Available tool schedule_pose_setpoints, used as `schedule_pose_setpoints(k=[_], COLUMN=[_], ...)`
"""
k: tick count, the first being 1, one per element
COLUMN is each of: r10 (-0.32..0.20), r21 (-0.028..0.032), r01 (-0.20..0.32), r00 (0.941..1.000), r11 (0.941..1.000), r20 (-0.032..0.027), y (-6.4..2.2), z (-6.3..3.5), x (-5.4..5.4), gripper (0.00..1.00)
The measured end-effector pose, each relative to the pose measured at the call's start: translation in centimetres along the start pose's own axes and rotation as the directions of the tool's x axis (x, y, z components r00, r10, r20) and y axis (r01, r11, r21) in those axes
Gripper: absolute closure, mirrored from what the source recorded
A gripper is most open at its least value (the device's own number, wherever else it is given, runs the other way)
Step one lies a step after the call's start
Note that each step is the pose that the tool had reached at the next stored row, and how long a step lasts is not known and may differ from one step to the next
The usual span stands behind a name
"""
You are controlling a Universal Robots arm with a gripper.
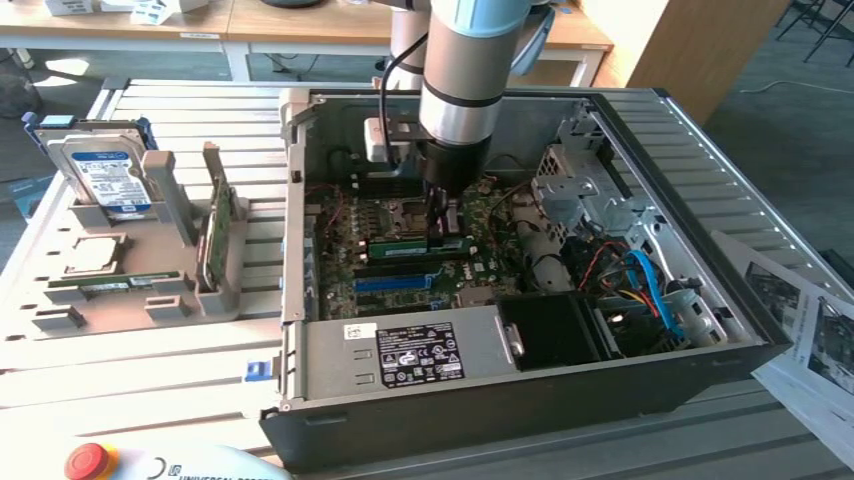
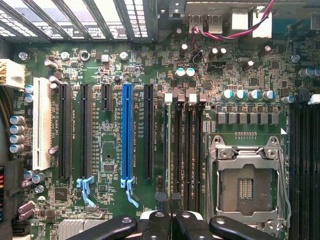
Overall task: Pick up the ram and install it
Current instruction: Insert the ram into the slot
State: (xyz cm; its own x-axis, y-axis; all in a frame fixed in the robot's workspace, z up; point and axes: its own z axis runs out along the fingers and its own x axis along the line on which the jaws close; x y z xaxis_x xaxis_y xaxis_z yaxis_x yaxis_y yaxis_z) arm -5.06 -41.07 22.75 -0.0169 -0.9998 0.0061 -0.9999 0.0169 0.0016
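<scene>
Jaws of the gripper (image 1: 438, 230) stood almost shut, pinching the top edge of the ram (image 1: 404, 246), which stood on edge over the memory slots (image 2: 187, 150) just beside the CPU socket (image 2: 247, 185). Open board lay toward the blue slot (image 1: 398, 283), while the drive cage (image 1: 581, 190) and cables (image 1: 641, 275) crowded the exterior view's right. The arm (image 1: 467, 70) hung nearly vertical, wrist pointing straight down inside the case (image 1: 534, 400).

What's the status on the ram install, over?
Gripper shut on the ram, down over the motherboard. Seated or not, can't tell. Blue cable lies apart, toward the exterior view's right.
</scene>
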Motion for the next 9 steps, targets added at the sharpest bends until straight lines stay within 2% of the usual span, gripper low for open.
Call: schedule_pose_setpoints(k=[9], r10=[0.000], r21=[0.0005], r01=[0.000], r00=[1.0000], r11=[1.0000], r20=[0.0004], y=[0.00], z=[0.02], x=[0.02], gripper=[0.87])
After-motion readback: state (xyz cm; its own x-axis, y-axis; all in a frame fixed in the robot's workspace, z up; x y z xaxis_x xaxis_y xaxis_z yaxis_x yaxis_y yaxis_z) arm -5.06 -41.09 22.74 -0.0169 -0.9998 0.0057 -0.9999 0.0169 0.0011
